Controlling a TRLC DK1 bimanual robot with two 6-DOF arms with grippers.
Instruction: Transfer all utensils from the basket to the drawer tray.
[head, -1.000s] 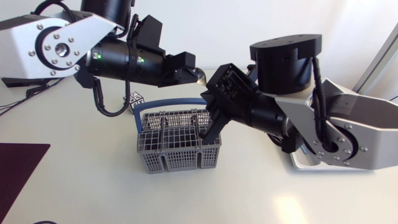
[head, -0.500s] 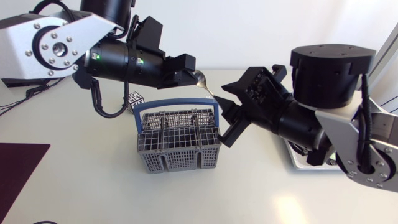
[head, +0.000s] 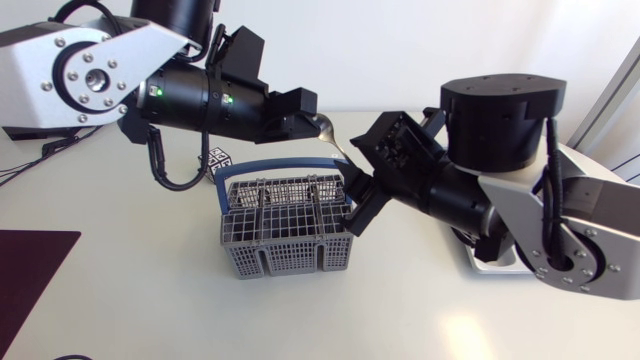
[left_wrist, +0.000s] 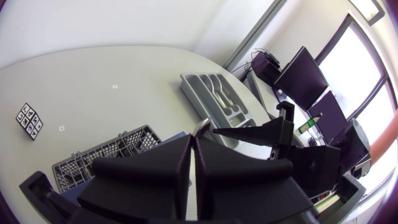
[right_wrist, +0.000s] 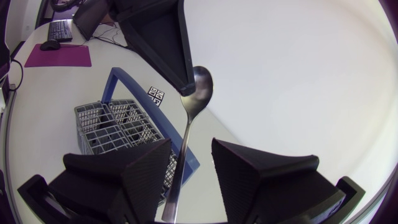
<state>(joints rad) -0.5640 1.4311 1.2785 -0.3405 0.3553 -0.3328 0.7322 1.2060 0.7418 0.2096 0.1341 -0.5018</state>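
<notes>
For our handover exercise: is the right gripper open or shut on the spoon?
Open. The spoon runs between the fingers of the right gripper, but a wide gap separates it from one finger.

Silver-grey links (head: 35, 62) studded with screws (head: 64, 44), black joints (head: 200, 95), looping black cables (head: 160, 162).

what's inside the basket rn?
No utensil shows above the basket rim. Its mesh walls hide the compartment floors, and the right gripper covers its right corner.

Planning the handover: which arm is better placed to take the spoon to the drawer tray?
Right. The right tool, open, straddles the spoon handle, and the drawer tray lies on its side; the left tool only grips near the bowl.
</notes>
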